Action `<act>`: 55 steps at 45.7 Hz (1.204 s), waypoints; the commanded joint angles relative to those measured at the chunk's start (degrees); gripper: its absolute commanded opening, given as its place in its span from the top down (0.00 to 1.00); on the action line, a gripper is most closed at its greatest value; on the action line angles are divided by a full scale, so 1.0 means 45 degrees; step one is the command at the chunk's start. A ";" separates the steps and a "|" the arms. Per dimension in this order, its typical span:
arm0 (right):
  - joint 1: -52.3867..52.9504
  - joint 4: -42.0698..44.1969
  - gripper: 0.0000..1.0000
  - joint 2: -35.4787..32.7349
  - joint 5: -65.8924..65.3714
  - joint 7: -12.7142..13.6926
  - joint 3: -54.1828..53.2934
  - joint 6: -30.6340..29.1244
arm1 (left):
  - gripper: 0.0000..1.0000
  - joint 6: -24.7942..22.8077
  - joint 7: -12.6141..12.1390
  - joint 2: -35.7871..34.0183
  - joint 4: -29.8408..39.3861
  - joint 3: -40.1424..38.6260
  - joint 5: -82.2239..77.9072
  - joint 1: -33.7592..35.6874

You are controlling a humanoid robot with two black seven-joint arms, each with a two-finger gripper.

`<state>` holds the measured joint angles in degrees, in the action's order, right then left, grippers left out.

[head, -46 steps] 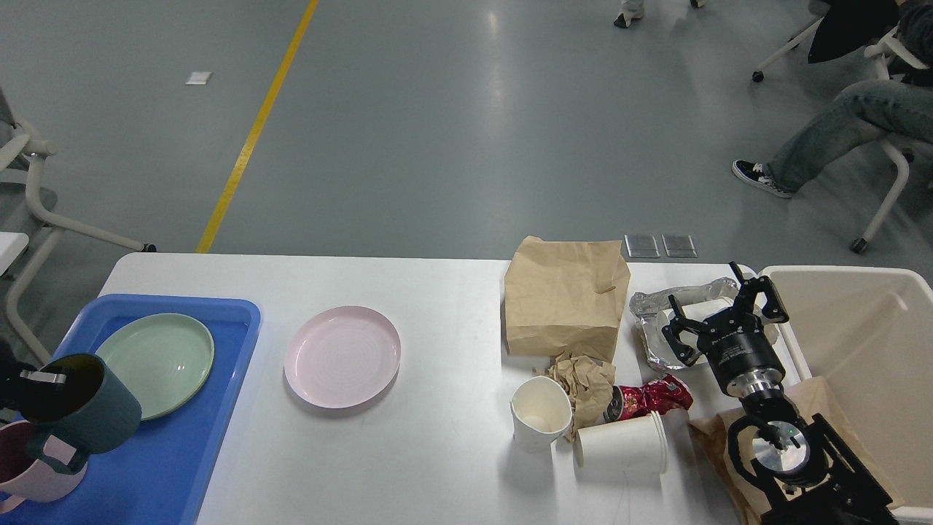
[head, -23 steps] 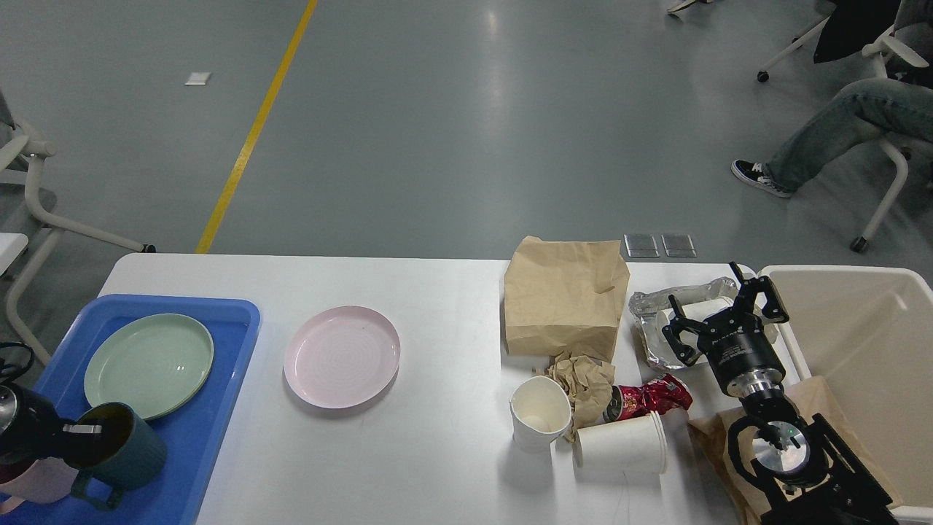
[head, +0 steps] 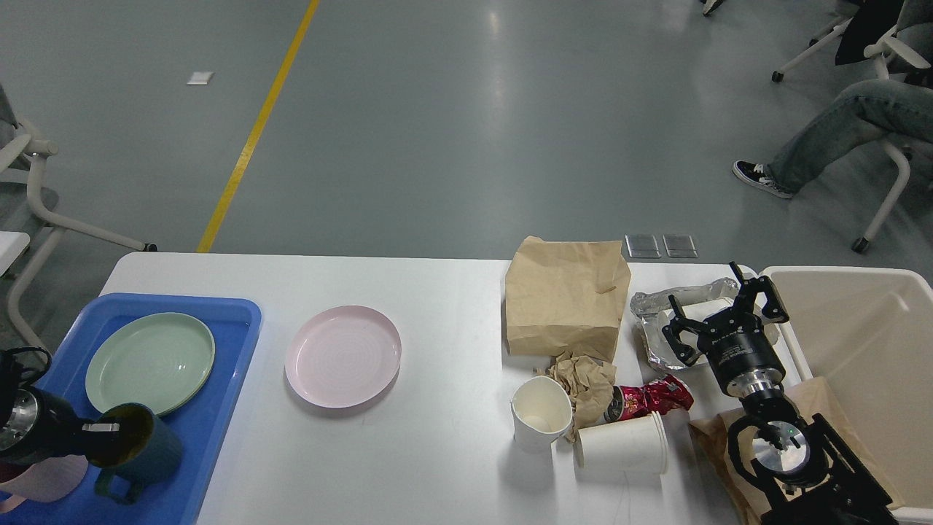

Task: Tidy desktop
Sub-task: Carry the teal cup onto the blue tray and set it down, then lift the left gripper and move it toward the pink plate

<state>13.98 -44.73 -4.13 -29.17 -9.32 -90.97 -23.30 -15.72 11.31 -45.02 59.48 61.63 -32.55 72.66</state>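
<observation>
Risk noted: my left gripper is clamped on the rim of the dark green mug, which sits low over the blue tray close to the pink mug; letting go off-level could tip it or knock that neighbour. My right gripper hangs spread wide and empty above the foil container. The desktop lies beneath both sets of fingers, with a pink plate between them and littered near the right ones.

I am lowering the dark teal mug with my left gripper onto the blue tray, nearer the pink cup.
</observation>
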 commanded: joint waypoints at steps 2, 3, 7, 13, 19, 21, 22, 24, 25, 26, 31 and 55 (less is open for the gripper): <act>-0.0001 -0.0001 0.00 0.0000 -0.0002 0.0000 0.0000 -0.0017 | 0.23 0.0740 0.0045 0.0005 0.0082 0.0114 0.1491 -0.0189; -0.0001 -0.0001 0.00 0.0000 -0.0003 0.0000 0.0000 -0.0017 | 0.22 0.0740 0.0045 -0.0015 0.0082 0.0114 0.1550 -0.0189; 0.0018 -0.0001 0.00 0.0000 -0.0003 0.0000 0.0000 -0.0017 | 0.17 0.0702 0.0045 -0.0034 0.0121 0.0114 0.1570 -0.0189; -0.0001 -0.0001 0.00 0.0000 -0.0003 0.0000 0.0000 -0.0017 | 0.12 0.0604 0.0045 -0.0054 0.0121 0.0095 0.1570 -0.0131; -0.0001 -0.0001 0.00 0.0000 -0.0003 0.0000 0.0000 0.0002 | 0.09 0.0565 0.0065 -0.0112 0.0121 0.0153 0.1570 -0.0052; -0.0001 -0.0001 0.00 0.0000 -0.0003 0.0000 0.0000 0.0002 | 0.09 0.0565 0.0065 -0.0132 0.0141 0.0192 0.1570 -0.0052; -0.0001 -0.0001 0.00 0.0000 -0.0003 0.0000 0.0000 -0.0017 | 0.09 0.0565 0.0065 -0.0132 0.0160 0.0192 0.1570 -0.0033; -0.0001 -0.0001 0.00 0.0000 -0.0003 0.0000 0.0000 0.0002 | 0.09 0.0545 0.0065 -0.0132 0.0238 0.0250 0.1570 -0.0014; -0.0001 -0.0001 0.00 0.0000 -0.0003 0.0000 0.0000 0.0002 | 0.09 0.0526 0.0084 -0.0171 0.0277 0.0328 0.1570 0.0045; -0.0001 -0.0001 0.00 0.0000 -0.0003 0.0000 0.0000 -0.0017 | 0.09 0.0506 0.0084 -0.0210 0.0316 0.0425 0.1590 0.0123; -0.0001 -0.0001 0.00 0.0000 -0.0003 0.0000 0.0000 -0.0017 | 0.09 0.0428 0.0162 -0.0249 0.0745 0.1206 0.1590 0.0981; -0.0001 -0.0001 0.00 0.0000 -0.0003 0.0000 0.0000 -0.0017 | 0.07 -0.3709 0.0084 0.1818 0.4007 0.6284 0.3757 0.9670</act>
<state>13.98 -44.76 -4.13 -29.17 -9.32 -90.97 -23.34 -26.01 11.84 -42.35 74.52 85.19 -19.20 105.91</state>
